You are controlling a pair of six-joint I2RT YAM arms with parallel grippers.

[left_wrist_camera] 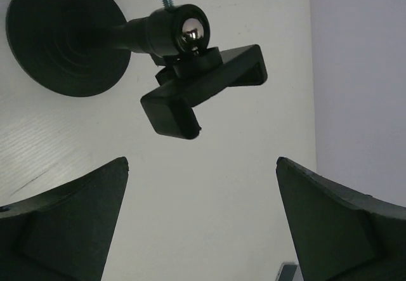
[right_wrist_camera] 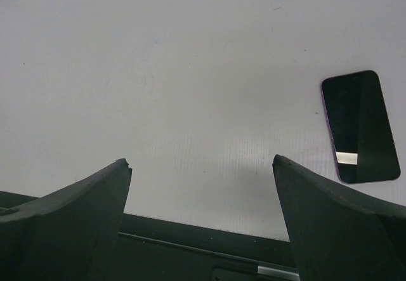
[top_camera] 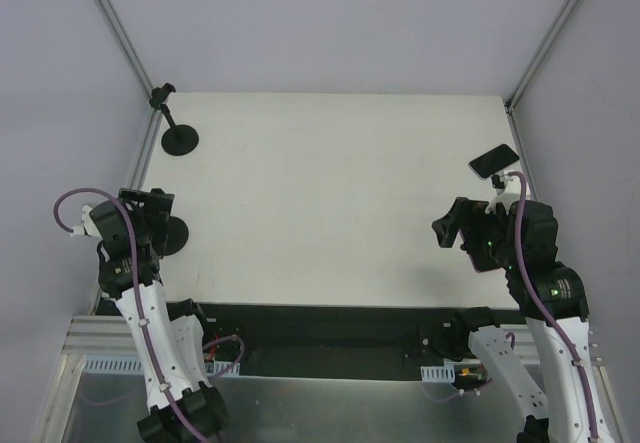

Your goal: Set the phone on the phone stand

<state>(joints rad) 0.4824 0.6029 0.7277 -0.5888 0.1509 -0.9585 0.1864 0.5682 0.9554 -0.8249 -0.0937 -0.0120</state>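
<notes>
Twin white-and-black arms, trailing purple cables.
White shells and black joint housings on left arm (top_camera: 150, 328) and right arm (top_camera: 555, 363); purple cable (top_camera: 70, 197) looped at 9 o'clock, second cable (top_camera: 521, 198) at 3 o'clock, green light (top_camera: 548, 290) below; matte black wedge fingers (left_wrist_camera: 63, 230) on left hand (left_wrist_camera: 202, 160).

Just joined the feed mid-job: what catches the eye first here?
The phone lies flat, screen up, at the right edge of the table, near the open right gripper. Across the table, the open left gripper hangs over one phone stand; a second stand sits in the far-left corner.
</notes>
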